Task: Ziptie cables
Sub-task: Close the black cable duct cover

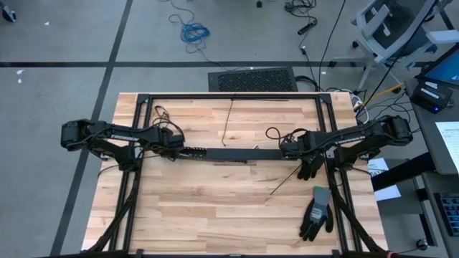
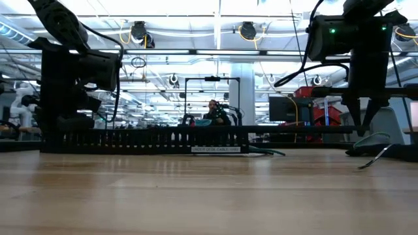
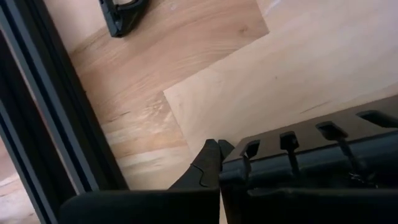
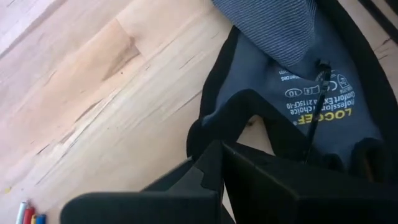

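Here the left gripper (image 3: 217,152) is clenched on the end of the long black slotted cable duct (image 1: 215,153) lying across the light wooden table (image 1: 215,215). The right gripper (image 4: 214,165), likewise closed on the end of the duct's long black cover, hovers over a grey-and-black work glove (image 4: 298,93). Only the coloured ends of the thin bundled cables (image 4: 28,213) show, near the right gripper on the wood. They look light and limp, likely to splay; better taken near the gathered end, which is hidden.
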Tool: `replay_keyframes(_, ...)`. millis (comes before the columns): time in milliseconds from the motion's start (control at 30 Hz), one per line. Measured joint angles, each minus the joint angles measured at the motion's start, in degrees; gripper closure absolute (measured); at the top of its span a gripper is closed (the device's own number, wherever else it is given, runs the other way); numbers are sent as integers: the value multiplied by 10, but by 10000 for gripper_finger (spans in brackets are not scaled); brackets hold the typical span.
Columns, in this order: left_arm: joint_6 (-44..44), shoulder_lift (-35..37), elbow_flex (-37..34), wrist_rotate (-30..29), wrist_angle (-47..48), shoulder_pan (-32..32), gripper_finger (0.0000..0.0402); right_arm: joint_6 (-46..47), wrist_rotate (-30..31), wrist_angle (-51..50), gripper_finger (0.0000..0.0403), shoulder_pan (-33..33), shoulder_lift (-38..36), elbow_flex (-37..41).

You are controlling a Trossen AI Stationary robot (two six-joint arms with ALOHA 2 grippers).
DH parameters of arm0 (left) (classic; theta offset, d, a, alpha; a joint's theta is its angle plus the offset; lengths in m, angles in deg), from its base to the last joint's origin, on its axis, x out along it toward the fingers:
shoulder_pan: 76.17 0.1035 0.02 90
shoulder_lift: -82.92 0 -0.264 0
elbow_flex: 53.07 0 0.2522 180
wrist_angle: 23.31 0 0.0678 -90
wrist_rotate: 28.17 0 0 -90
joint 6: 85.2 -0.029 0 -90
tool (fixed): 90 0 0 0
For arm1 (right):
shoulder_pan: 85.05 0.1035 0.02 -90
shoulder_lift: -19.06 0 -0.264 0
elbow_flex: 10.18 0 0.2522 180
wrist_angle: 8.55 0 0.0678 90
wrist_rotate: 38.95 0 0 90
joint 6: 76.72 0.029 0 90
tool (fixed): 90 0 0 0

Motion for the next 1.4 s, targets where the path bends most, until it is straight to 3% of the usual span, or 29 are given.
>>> replay_keyframes(400, 12, 0, 0, -4, 1, 0, 401, -3, 1, 1, 403, 0, 0, 0)
replay_keyframes(633, 14, 0, 3, -8, -9, -1, 401, -88, -63, -40, 403, 1, -5, -4)
replay_keyframes(1033, 18, 0, 5, -11, -20, -1, 402, -247, -65, -73, 403, 1, -36, -6)
replay_keyframes(1400, -105, 0, 16, -15, -17, -1, 401, -355, -65, -115, 403, 1, -72, -5)
